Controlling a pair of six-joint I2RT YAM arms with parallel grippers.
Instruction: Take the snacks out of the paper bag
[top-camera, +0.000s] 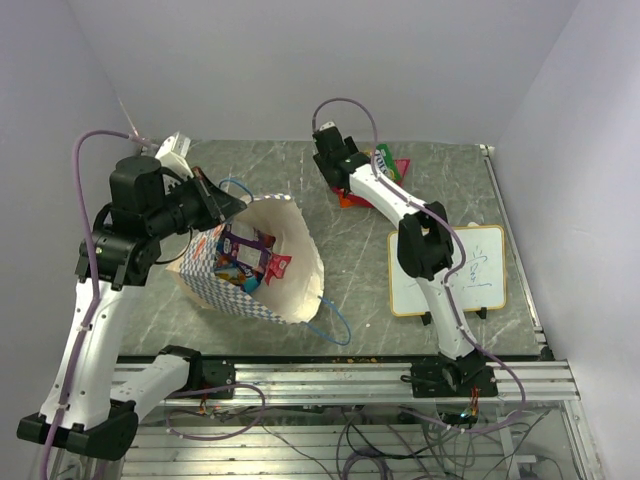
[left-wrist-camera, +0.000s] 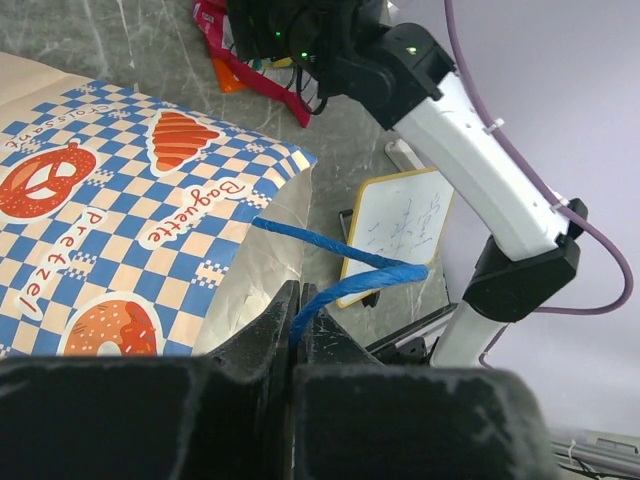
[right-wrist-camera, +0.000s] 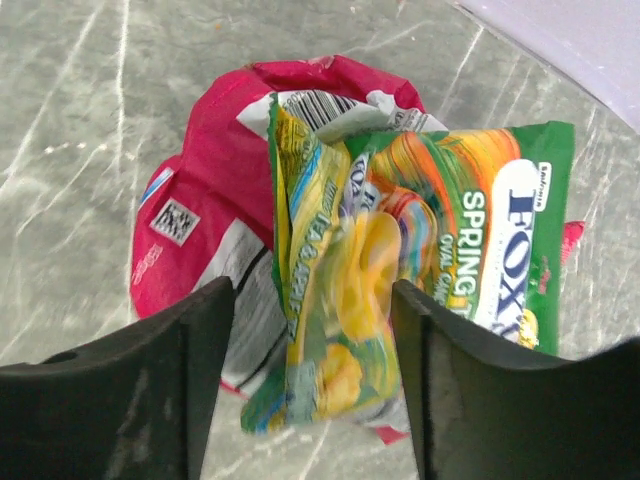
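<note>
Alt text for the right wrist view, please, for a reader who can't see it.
A green-and-yellow crinkly foil snack packet, partly blurred, sits between the right gripper's two black fingers, which stand apart with a gap on the packet's left side. Beneath it a red-and-white foil packet lies on the grey marbled table.

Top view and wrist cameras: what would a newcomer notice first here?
The paper bag with its blue-and-white checks sits tilted at the table's left, its mouth gaping. Colourful snacks show inside, and the left gripper is shut on its blue string handle. At the far side, the right gripper has open jaws straddling a green-yellow packet above a red packet.
</note>
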